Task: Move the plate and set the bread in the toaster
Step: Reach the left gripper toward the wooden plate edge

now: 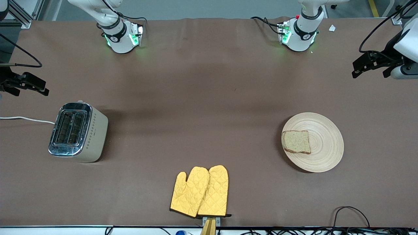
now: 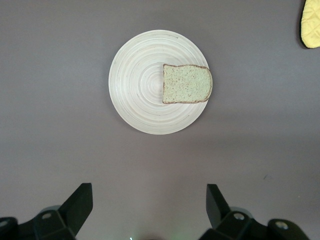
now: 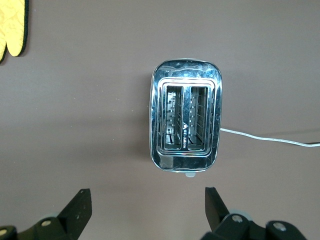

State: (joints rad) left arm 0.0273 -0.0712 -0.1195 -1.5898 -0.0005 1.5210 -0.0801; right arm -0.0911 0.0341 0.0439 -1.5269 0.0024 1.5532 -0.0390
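Table [image 1: 209, 98]: brown, wide, everything I work with lies on it.
Toaster [image 1: 78, 132]: stands toward my right arm's end, chrome top up, both slots open to my right wrist view [image 3: 185, 117]; I see nothing in them, though glare on the wire guides makes the depths hard to read. Its cord [image 1: 26, 119] runs off the table's edge at that end.
Plate [image 1: 313, 142]: lies flat toward my left arm's end, well apart from the toaster; seen whole in my left wrist view [image 2: 159, 81].
Mitts [image 1: 200, 191]: two yellow quilted ones, overlapping, between toaster and plate and nearer to the front camera than both.
Bread [image 1: 296, 142]: lies flat on the plate, off its middle, on the side toward the toaster, crust edge reaching the rim [image 2: 187, 84].
Left gripper [image 1: 372, 63]: my claw up in the air at the left arm's end, over bare table by the edge; fingers [image 2: 80, 202] spread wide, nothing between them. The plate is apart from them.
Right gripper [image 1: 24, 85]: my other claw, up over the table edge at the right arm's end, near the toaster but not touching; fingers [image 3: 80, 207] spread wide, nothing held.
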